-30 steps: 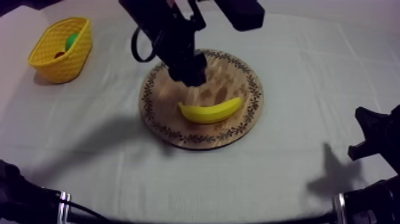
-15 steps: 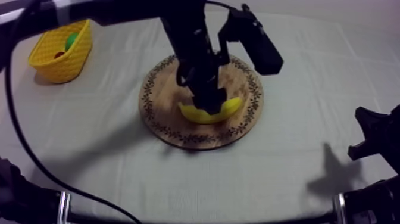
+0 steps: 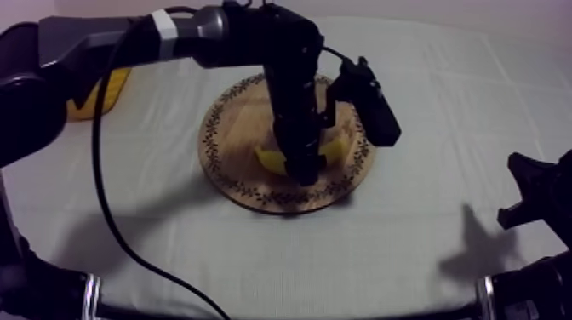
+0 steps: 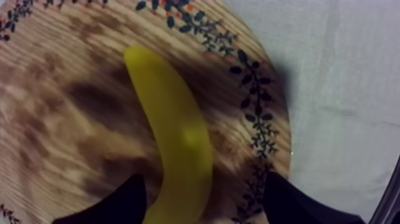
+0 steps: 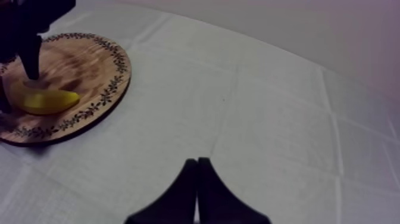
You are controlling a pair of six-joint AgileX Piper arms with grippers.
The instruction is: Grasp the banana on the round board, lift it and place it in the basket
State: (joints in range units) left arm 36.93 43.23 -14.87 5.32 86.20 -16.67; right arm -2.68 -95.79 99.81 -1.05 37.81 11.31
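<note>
1. Reaching in from the upper left of the top view, the left arm (image 3: 111, 42) crosses the table and bends down over the wooden board (image 3: 230, 162).
2. Left gripper (image 4: 205, 186) points down at the banana (image 4: 172, 125). Its two fingers (image 4: 122, 205) are spread wide, one on each side of the fruit's near end. Bare wood shows between the peel and the finger on the rim side. Cannot tell whether the other finger touches the peel.
3. Banana lies flat on the board, inside the patterned rim (image 4: 256, 113), curved, its length running away from the gripper. From above, a yellow end shows on either side of the gripper.
4. Board sits about mid-table on the grey-white cloth (image 3: 408, 255).
5. Yellow basket (image 3: 117, 85) stands at the far left of the table, largely hidden behind the left arm and well apart from the board.
6. Right gripper (image 5: 197, 179) sits low at the right side, over bare cloth and well apart from the board. Its fingers lie pressed together in a narrow wedge, gripping nothing.
7. Seen from the right wrist, the left gripper stands upright over the banana.
</note>
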